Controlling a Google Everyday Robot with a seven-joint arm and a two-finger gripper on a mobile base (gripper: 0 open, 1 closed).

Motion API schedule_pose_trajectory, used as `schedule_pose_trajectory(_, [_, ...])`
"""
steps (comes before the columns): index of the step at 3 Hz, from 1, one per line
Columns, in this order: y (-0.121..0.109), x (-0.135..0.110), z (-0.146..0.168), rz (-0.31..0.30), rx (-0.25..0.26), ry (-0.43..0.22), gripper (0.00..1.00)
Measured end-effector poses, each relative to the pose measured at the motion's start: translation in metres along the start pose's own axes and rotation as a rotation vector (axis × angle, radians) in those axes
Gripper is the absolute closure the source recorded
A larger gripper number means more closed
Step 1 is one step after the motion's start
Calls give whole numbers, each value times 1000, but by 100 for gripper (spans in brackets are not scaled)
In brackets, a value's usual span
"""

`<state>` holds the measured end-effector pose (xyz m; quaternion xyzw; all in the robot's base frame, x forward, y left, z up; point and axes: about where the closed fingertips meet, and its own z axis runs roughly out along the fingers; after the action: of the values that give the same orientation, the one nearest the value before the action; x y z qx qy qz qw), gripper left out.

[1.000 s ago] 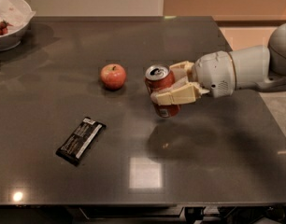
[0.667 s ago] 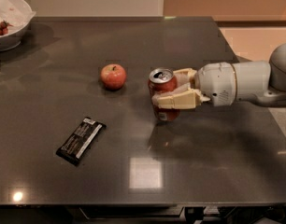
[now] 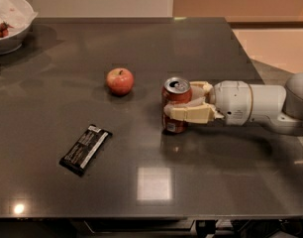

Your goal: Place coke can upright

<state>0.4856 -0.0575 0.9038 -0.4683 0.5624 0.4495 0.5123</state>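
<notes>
The red coke can (image 3: 176, 97) stands upright on the dark table (image 3: 141, 182), its silver top with the pull-tab facing up, right of centre. My gripper (image 3: 179, 101) reaches in from the right and is opening around the can. One tan finger (image 3: 191, 114) crosses the can's front and the other finger (image 3: 201, 87) lies behind it. The can's base rests on the table top.
A red apple (image 3: 120, 81) sits a little left of the can. A black snack bar (image 3: 85, 149) lies at the front left. A white bowl (image 3: 8, 24) with food stands at the far left corner. The table's right edge runs under my arm (image 3: 260, 103).
The can has come down slightly and to the right with the gripper. It now stands on the table. My arm has drawn lower and more level.
</notes>
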Motion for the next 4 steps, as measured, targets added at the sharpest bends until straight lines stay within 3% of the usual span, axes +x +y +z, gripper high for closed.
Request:
schedule_pose_trajectory(1, [0, 5, -1, -13, -1, -41, 58])
schedule_pose_trajectory(3, [-1, 14, 1, -20, -2, -43, 13])
schedule_pose_trajectory(4, [0, 13, 3, -21, -6, -43, 0])
